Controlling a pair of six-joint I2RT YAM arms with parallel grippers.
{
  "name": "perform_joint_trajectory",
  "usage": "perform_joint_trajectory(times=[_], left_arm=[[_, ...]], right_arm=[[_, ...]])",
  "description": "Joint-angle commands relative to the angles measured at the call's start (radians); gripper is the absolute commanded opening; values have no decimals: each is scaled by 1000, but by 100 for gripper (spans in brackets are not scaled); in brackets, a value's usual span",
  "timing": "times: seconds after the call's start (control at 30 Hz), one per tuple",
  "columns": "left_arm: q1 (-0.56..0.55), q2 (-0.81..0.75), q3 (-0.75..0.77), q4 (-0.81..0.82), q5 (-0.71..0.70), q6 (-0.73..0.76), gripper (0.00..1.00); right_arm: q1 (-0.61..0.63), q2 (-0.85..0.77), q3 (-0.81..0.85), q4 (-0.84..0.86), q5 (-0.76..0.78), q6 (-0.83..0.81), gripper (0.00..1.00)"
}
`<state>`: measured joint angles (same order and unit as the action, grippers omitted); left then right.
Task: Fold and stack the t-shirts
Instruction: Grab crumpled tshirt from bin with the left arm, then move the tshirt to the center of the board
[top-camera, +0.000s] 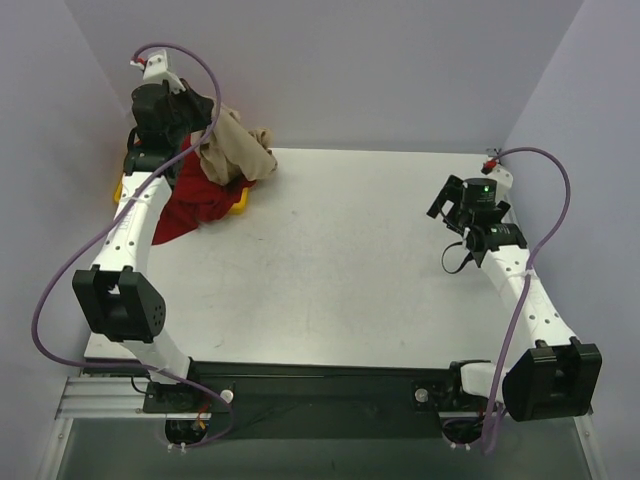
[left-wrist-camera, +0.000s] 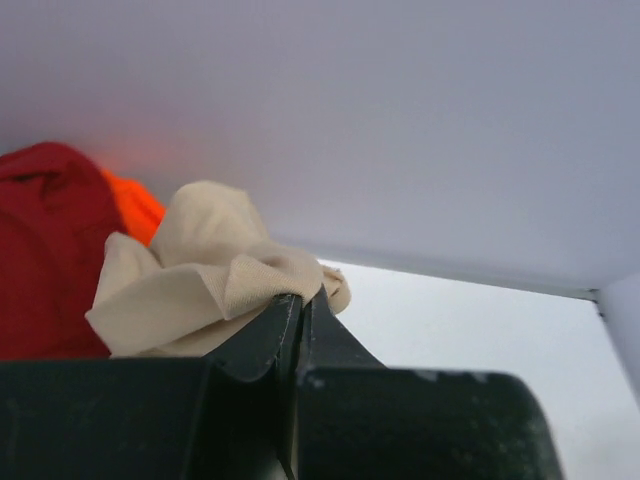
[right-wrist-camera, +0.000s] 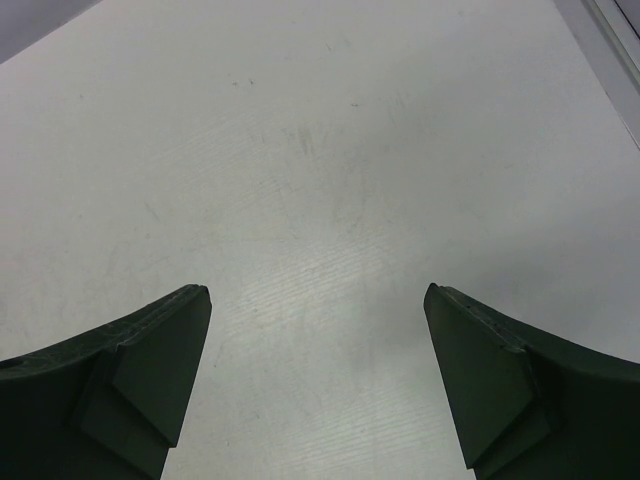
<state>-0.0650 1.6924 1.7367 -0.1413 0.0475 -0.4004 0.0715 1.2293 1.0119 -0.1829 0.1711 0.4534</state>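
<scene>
Pinching tan t-shirt (left-wrist-camera: 190, 275), left hand (left-wrist-camera: 301, 300)

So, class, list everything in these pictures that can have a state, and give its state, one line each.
left tool: shut on the tan t-shirt
tan t-shirt: crumpled, unfolded, pinched at one bunch
dark red t-shirt: unfolded, in a loose heap
orange t-shirt: bunched, mostly hidden behind the other two
yellow tray: largely covered by shirts
right tool: open, holding nothing

The far left corner is blocked by the tan shirt (top-camera: 232, 148), the red shirt (top-camera: 195, 197) and the tray (top-camera: 118, 190); the rest of the table (top-camera: 340, 270) is left open.
</scene>
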Motion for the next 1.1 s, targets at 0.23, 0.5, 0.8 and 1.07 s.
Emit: perform_joint_trajectory(times=[0.23, 0.5, 0.8, 1.07], left_arm=[[-76, -20, 190, 330, 423, -92, 0], [-252, 107, 513, 227, 466, -81, 0], [-329, 96, 444, 243, 460, -178, 0], [-323, 9, -40, -140, 143, -11, 68]], right_arm=[[-7, -62, -13, -12, 7, 14, 93], [-10, -102, -32, -23, 5, 19, 93], [-18, -162, -75, -44, 25, 27, 93], [-24, -157, -101, -79, 5, 19, 93]])
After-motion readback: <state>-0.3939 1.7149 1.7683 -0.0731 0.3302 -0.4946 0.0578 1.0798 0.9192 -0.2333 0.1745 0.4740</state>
